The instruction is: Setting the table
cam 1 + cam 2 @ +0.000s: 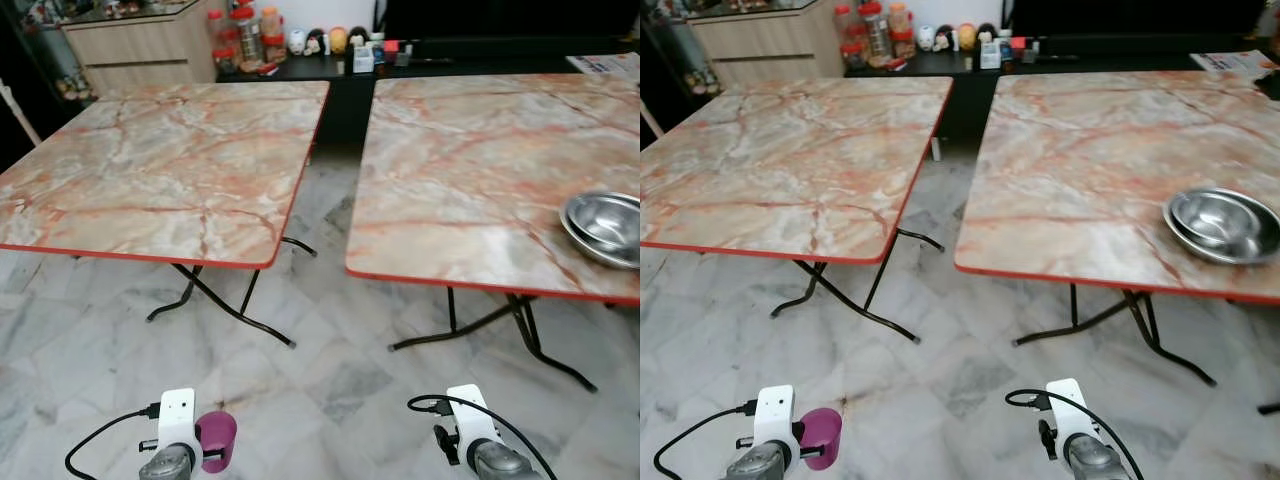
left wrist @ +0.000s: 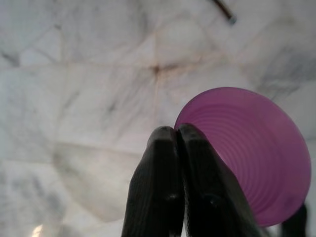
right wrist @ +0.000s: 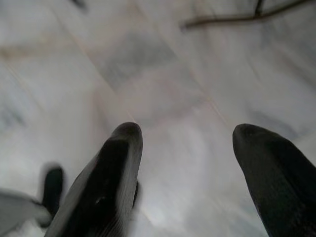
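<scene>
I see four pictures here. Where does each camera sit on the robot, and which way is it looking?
Left eye view: on the head, looking forward and down at two marble tables, a steel bowl; both arms low.
Right eye view: beside it, same scene, shifted slightly.
Left wrist view: along the left gripper, shut on the purple cup, above floor tiles.
Right wrist view: along the open right gripper, toward the floor.
Shared: both eye views show the cup and bowl.

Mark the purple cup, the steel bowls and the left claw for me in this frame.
purple cup [image 2: 256,158]: left wrist view, on its ribbed inner wall.
steel bowls [image 1: 1225,225]: right eye view, inside the top bowl, on the right-hand table.
left claw [image 2: 176,136]: left wrist view, where the two black fingertips pinch the cup's rim.
</scene>
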{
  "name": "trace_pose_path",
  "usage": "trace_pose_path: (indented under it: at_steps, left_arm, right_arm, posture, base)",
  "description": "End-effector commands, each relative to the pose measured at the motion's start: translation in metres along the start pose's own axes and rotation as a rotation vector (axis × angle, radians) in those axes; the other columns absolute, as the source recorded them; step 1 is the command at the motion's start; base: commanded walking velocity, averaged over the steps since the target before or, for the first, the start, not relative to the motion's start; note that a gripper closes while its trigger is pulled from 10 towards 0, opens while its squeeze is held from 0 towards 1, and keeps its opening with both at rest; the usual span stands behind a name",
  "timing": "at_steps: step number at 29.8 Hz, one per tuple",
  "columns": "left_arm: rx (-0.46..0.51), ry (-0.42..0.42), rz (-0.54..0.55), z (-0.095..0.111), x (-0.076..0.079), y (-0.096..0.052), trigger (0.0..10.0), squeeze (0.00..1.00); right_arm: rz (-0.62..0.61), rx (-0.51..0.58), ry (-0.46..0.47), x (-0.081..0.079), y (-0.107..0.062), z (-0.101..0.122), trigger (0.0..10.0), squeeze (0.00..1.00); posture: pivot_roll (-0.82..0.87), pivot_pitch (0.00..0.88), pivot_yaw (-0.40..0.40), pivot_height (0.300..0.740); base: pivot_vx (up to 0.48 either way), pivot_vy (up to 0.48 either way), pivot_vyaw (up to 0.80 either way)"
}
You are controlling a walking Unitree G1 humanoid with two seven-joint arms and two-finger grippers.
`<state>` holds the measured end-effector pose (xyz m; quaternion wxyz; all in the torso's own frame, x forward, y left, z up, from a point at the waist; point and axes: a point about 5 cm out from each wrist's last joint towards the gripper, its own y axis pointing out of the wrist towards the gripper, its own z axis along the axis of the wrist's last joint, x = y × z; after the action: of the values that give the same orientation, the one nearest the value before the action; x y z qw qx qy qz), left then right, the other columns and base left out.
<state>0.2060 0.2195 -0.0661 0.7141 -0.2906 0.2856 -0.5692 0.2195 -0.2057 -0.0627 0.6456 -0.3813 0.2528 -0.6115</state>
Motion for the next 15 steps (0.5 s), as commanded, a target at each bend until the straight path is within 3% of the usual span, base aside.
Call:
trace_pose_path:
  at_steps: [1,5,15]
  left_arm:
    - [0.011,-0.005,-0.01,0.0063,0.0031,0.0014,10.0,0.0]
    - [0.01,-0.004,-0.011,0.0058,0.0032,0.0013,10.0,0.0]
    - [0.003,0.0,-0.016,0.0048,0.004,0.0013,10.0,0.0]
  right_arm:
    - [-0.014,-0.016,0.001,0.0053,-0.0013,-0.0058,10.0,0.0]
    - [-0.014,-0.016,0.0,0.0053,-0.0013,-0.0059,10.0,0.0]
    - [-0.016,-0.019,-0.001,0.0059,-0.0013,-0.006,10.0,0.0]
  posture:
    - [-0.09,0.0,0.085,0.74]
    - [-0.1,0.0,0.085,0.74]
    - [-0.09,0.0,0.082,0.74]
  base:
    - [0.36,0.0,0.0]
    - [0.349,0.0,0.0]
    - [0.0,0.0,0.0]
